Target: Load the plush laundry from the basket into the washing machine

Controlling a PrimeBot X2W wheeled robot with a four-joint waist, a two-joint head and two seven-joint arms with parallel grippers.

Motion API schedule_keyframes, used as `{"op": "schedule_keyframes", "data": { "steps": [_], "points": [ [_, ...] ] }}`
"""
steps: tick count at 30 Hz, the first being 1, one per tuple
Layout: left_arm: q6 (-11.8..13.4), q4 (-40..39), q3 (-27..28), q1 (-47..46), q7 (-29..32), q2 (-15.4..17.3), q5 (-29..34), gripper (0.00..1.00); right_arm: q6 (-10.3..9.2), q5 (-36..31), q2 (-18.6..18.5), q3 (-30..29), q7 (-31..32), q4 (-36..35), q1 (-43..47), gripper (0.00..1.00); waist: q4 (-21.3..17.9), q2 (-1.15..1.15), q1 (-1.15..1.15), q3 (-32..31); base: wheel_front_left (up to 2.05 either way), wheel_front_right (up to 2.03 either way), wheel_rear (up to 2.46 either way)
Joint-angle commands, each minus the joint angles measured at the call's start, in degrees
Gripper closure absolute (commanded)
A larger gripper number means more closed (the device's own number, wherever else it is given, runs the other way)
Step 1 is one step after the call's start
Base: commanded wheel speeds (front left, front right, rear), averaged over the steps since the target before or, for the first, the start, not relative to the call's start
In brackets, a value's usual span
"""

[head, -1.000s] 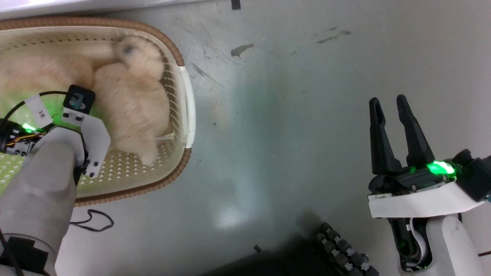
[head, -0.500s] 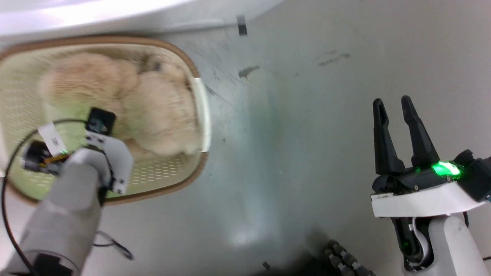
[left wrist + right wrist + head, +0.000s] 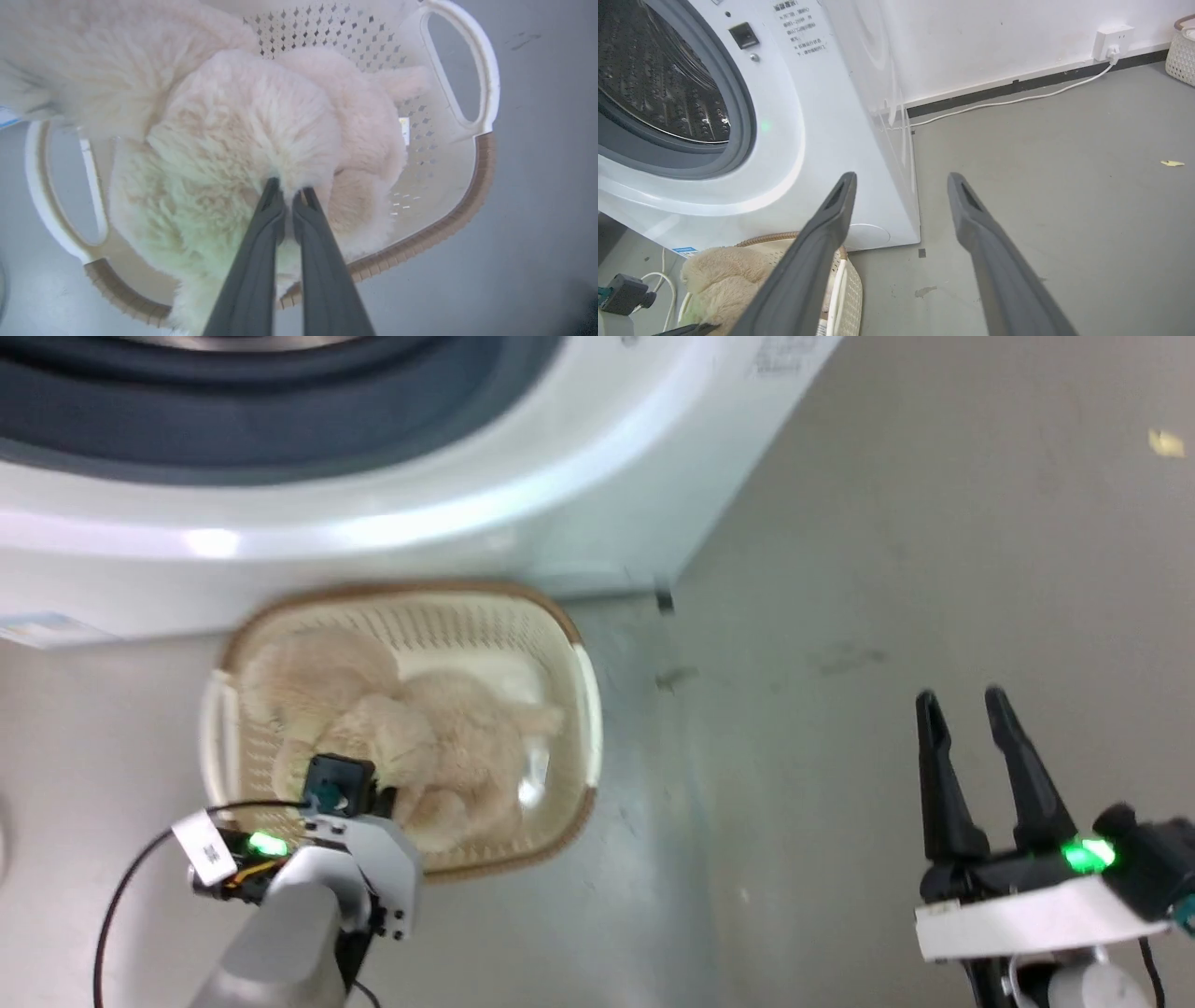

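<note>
Cream fluffy plush toy sits in the basket, which is on the grey floor right in front of the washing machine. In the left wrist view the left gripper has its two dark fingers nearly together, tips buried in the toy's fur, pinching a tuft on a rounded lump near the toy's middle. The toy covers most of the basket there, and its fur overlaps the brown rim on the side nearest the camera. Cannot tell if the toy is lifted off the basket bottom. A white side handle and the perforated wall show past the toy.

Right gripper is off to the right, well apart from the basket, over bare floor, fingers spread with a clear gap and nothing between them. In the right wrist view the right gripper points toward the washer's front corner. The steel drum is in view inside the grey door ring, opening uncovered. The toy shows low at the left, under the washer front. White cable runs along the wall to a socket. Small yellow scrap lies on the floor.
</note>
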Motion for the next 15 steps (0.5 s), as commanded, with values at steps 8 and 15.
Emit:
{"op": "schedule_keyframes", "data": {
  "steps": [8,15],
  "points": [
    [2.9,-19.1,3.5,14.1,-0.7,-0.5,1.0,1.0,0.05,-3.0,-0.1,0.0,-0.2,-0.2,6.7,0.0,7.4,0.0,0.01,-15.9,0.0,0.0,0.0],
    [4.3,-33.1,6.6,24.7,-0.7,-1.4,4.1,1.0,0.05,-4.3,0.0,0.3,-0.2,-0.1,10.3,0.0,9.6,0.0,0.01,-21.7,0.0,0.0,0.0]
  ]
}}
